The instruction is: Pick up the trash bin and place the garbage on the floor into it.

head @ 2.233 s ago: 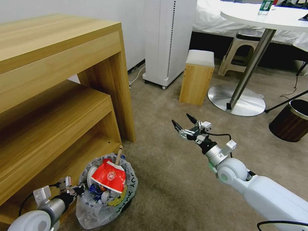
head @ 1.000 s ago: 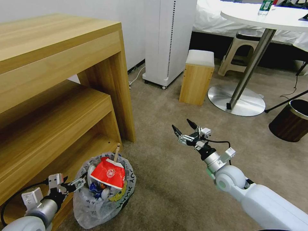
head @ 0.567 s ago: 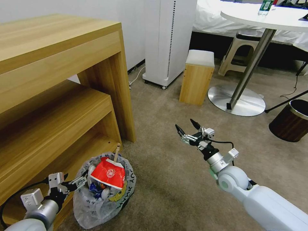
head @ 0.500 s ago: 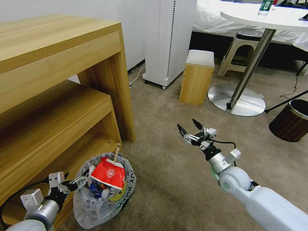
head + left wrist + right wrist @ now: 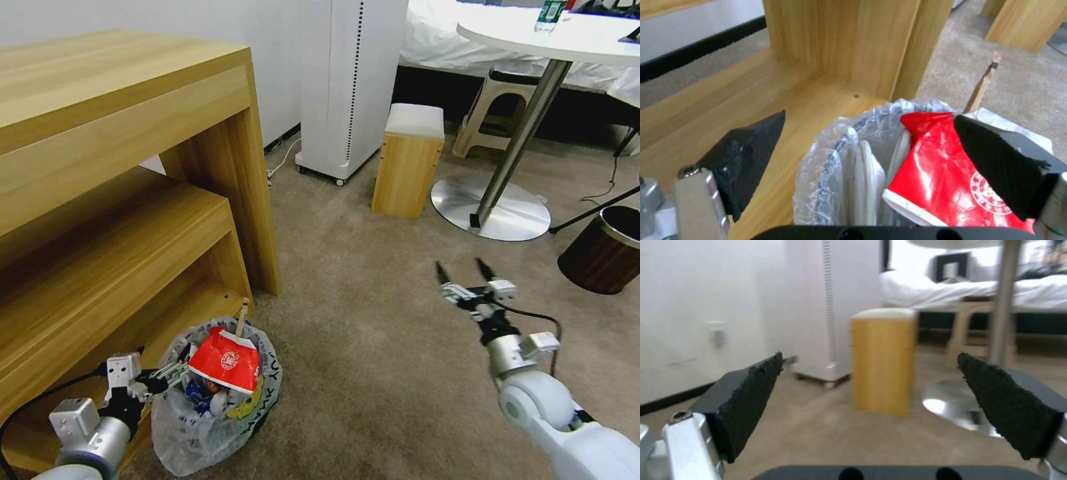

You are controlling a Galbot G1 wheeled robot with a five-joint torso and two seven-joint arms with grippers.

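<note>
Beige short-pile floor [image 5: 373, 373], crinkly-bagged trash bin [image 5: 200, 427]

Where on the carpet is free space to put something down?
Bare carpet lies between the trash bin and the right pincer, up to the wooden stool. Crowded: the left pincer at the bin's rim beside the shelf.

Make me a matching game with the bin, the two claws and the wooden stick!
Things:
1. trash bin
2. left claw
3. right claw
4. wooden stick

Where or how:
A. open, up over bare carpet
B. pokes up out of the rubbish
C. on the floor by the wooden shelf, full
D. open, at the bin's rim

Pairs: 1-C, 2-D, 3-A, 4-B
</note>
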